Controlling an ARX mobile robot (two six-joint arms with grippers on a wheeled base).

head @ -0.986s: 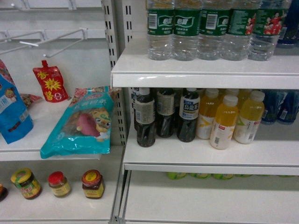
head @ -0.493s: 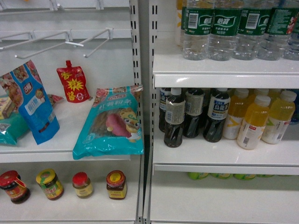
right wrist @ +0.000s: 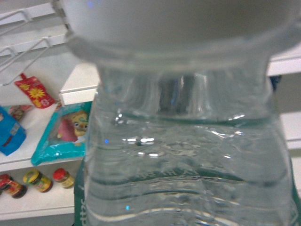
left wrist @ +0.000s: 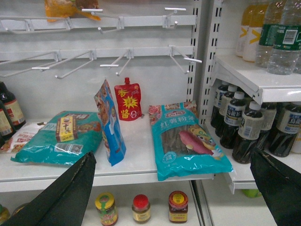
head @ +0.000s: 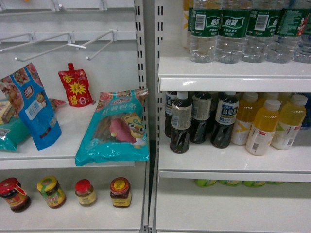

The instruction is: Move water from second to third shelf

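A clear ribbed bottle of water (right wrist: 188, 155) with a green label edge fills the right wrist view, cap end up. It hangs well in front of the shelves with my right gripper shut on it, and its fingers are hidden behind the bottle. More water bottles (head: 232, 29) with dark green labels stand in a row on the upper right shelf (head: 233, 77), also in the left wrist view as water bottles (left wrist: 284, 42). My left gripper (left wrist: 174, 188) is open and empty, its black fingers (left wrist: 66, 193) wide apart low before the shelves. Neither gripper shows in the head view.
Dark drink bottles (head: 181, 124) and yellow drink bottles (head: 262, 128) fill the shelf under the water. A teal snack bag (head: 116, 128), a blue bag (head: 36, 109) and a red pouch (head: 76, 87) sit on the left shelf. Jars (head: 120, 191) stand below. Wire hooks (head: 92, 43) stick out above.
The head view swung left between one second and half a second ago, so the shelves shifted right in frame. Since then almost nothing has moved.
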